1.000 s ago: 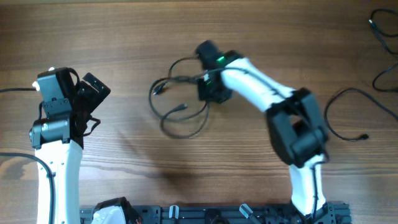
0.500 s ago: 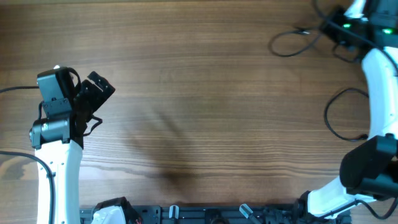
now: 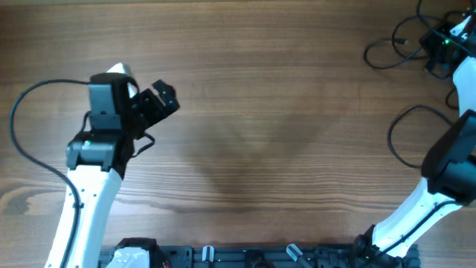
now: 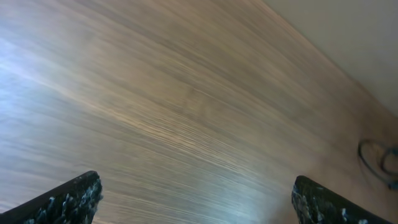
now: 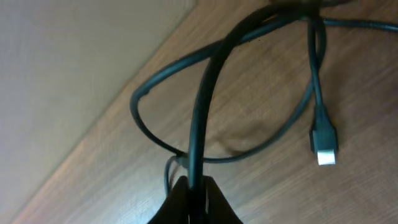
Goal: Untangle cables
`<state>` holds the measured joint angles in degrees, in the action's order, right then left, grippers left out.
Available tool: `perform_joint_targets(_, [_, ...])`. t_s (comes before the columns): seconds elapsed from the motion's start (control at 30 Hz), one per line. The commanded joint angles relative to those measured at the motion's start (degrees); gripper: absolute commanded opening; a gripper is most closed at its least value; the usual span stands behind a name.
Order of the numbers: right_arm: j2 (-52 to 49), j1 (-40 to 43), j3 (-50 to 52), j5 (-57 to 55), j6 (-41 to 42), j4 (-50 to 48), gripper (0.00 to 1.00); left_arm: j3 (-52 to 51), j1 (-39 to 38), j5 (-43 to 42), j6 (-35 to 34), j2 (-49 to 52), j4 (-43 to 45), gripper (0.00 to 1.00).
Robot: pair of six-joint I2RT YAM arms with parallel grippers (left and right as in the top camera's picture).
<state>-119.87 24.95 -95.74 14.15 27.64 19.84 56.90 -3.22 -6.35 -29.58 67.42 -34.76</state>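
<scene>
A bundle of thin black cables (image 3: 393, 46) hangs in loops at the table's far right corner. My right gripper (image 3: 446, 41) is shut on one strand of it. In the right wrist view the pinched strand (image 5: 202, 118) runs up from my closed fingers (image 5: 193, 186), crossing a loop, and a plug with a silver tip (image 5: 324, 144) lies on the wood. Another loose black cable (image 3: 405, 138) lies at the right edge. My left gripper (image 3: 158, 100) is open and empty over the left part of the table; its fingertips (image 4: 199, 202) frame bare wood.
The wooden table (image 3: 245, 134) fills the overhead view. A black rail (image 3: 260, 257) with fittings runs along the front edge. The left arm's thick black wire (image 3: 33, 104) arcs at the left. A cable loop (image 4: 373, 158) shows at the left wrist view's far right.
My right gripper carried the cable bundle from the table's middle to the far right corner. My left arm swung right and toward the middle, gripper still open.
</scene>
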Motion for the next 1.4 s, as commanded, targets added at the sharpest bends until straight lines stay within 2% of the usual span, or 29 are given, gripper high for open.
perform_joint_targets(0.0, [-0.3,-0.1,-0.3,1.0,0.9,-2.3,1.0,0.4,-3.8,-0.7,0.7,2.5,2.1,1.0])
perform_joint_targets(0.17, [4.6,0.4,-0.3,0.7,0.9,-1.6,1.0,0.4,-7.1,-0.7,0.7,5.7,4.5,1.0])
perform_joint_targets(0.3, [13.6,1.3,-0.3,-5.6,0.8,-0.9,1.0,0.4,-8.1,-0.7,0.7,6.9,5.9,1.0])
perform_joint_targets(0.4, [19.5,1.6,-0.3,-5.2,-0.6,0.8,1.0,0.4,-8.2,-0.7,0.9,6.8,6.6,1.0])
perform_joint_targets(0.5, [24.7,1.5,-0.3,-0.8,-4.3,5.4,1.0,0.4,-8.2,-0.7,1.1,6.8,7.8,0.99])
perform_joint_targets(0.67, [29.8,0.7,-0.3,12.1,-15.6,16.2,1.0,0.6,-9.8,-2.4,8.4,3.4,10.8,0.97])
perform_joint_targets(0.73, [31.0,-0.5,-0.3,14.4,-19.0,21.1,1.0,0.6,-10.9,-2.4,9.9,0.6,11.5,1.0])
perform_joint_targets(0.9, [33.0,-7.3,-0.3,13.7,-26.8,31.8,1.0,0.6,-12.1,-2.4,9.9,-5.7,10.8,1.0])
perform_joint_targets(1.17, [38.6,-19.1,-0.3,4.6,-27.6,39.5,1.0,0.5,-12.1,-2.4,9.7,-5.5,3.7,1.0])
perform_joint_targets(1.37, [44.9,-20.2,-0.3,4.9,-27.0,42.9,1.0,0.5,-12.1,-2.4,9.7,-4.8,2.7,1.0])
